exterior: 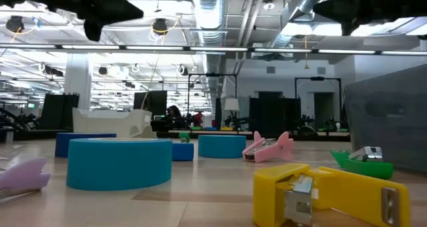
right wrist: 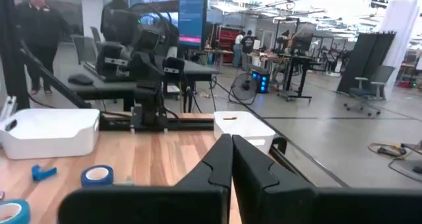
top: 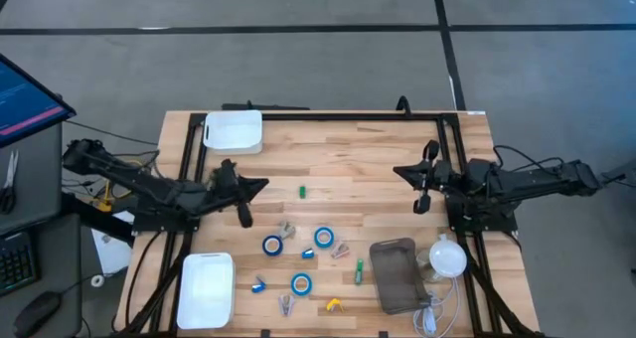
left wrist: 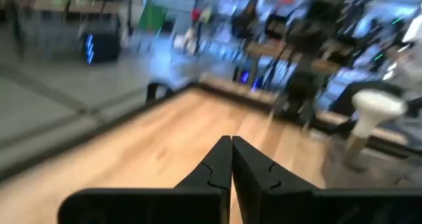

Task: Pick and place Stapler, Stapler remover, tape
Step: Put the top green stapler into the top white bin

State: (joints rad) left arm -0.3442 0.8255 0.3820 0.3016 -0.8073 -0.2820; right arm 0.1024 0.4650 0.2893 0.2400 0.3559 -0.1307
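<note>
Three blue tape rolls [top: 272, 245] [top: 323, 238] [top: 301, 283] lie flat on the wooden table. Around them lie a yellow stapler [top: 334, 304] [exterior: 333, 193], a green stapler [top: 359, 269] [exterior: 363, 163] and a pink staple remover [top: 341, 250] [exterior: 267, 148]. My left gripper [top: 263, 184] [left wrist: 231, 143] hangs shut above the table's left middle and holds nothing. My right gripper [top: 397, 171] [right wrist: 231, 140] hangs shut above the right middle, pointing level toward the left, also without anything in it. Both are well clear of the objects.
One white bin [top: 233, 131] stands at the far left, another [top: 206, 290] at the near left. A grey bin [top: 397, 273] and a white round lamp [top: 447, 256] lie at the near right. A small green piece [top: 302, 191] lies between the grippers.
</note>
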